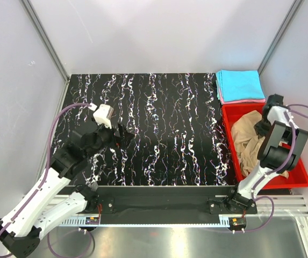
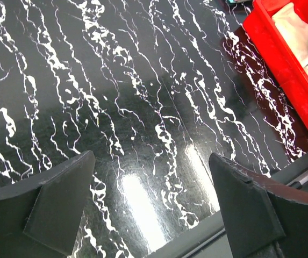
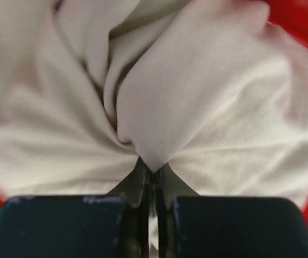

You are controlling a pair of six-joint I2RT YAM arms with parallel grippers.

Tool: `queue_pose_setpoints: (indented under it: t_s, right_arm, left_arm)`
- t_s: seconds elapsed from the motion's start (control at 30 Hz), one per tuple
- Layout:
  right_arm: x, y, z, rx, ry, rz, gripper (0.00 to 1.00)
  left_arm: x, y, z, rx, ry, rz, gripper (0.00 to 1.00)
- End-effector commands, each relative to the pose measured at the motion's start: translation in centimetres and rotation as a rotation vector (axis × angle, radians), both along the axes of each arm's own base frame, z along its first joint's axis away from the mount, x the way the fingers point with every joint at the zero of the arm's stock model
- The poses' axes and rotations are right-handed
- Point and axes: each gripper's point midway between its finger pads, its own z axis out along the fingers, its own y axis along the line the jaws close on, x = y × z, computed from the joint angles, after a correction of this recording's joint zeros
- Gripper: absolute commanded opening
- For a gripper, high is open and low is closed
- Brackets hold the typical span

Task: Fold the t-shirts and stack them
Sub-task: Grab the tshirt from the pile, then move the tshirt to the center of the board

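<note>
- Our right pincer (image 3: 152,180) pinches a fold of the tan shirt (image 3: 207,97), down inside the red bin (image 1: 300,177).
- Our left pincer (image 2: 154,201) hangs wide open, well apart, so we should lift with the right.

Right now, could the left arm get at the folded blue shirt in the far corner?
Probably not easily. The left pincer hangs open over the left half of the table, while the blue shirt lies at the far right corner. Nothing stands between them, but it looks a long stretch.
</note>
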Motion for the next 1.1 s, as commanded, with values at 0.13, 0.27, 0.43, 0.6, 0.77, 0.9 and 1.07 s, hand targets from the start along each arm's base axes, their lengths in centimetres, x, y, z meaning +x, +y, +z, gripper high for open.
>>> queue_pose_setpoints:
  t_s: [0.13,0.27,0.43,0.6,0.77,0.9,1.07]
  right_arm:
    - [4.4,4.4,23.9,-0.006,-0.519,0.262,0.0]
    - [3.6,10.7,35.5,0.045,-0.809,0.465,0.0]
    - [0.2,23.8,47.1,0.367,-1.158,0.901,0.0]
    - [-2.0,29.2,46.2,0.55,-1.23,1.044,0.0]
    - [-1.6,32.0,32.0,0.62,-0.936,1.039,0.21]
    - [-3.0,35.7,18.7,0.66,-0.61,1.08,0.45]
    - [-4.7,34.2,14.0,0.495,-0.382,1.055,0.64]
  left_arm:
    - [0.2,0.7,6.8,-0.109,-0.051,0.082,0.93]
    - [0.7,0.9,8.0,-0.121,-0.01,0.131,0.94]
    - [1.1,1.6,10.9,-0.124,0.016,0.198,0.96]
    - [0.5,3.2,11.6,-0.141,0.026,0.278,0.98]
    - [-1.0,3.4,9.1,-0.171,0.069,0.265,0.99]
    - [-1.4,2.9,2.8,-0.114,0.182,0.254,0.99]
    - [-2.2,-1.4,-3.7,-0.109,0.325,0.051,0.99]
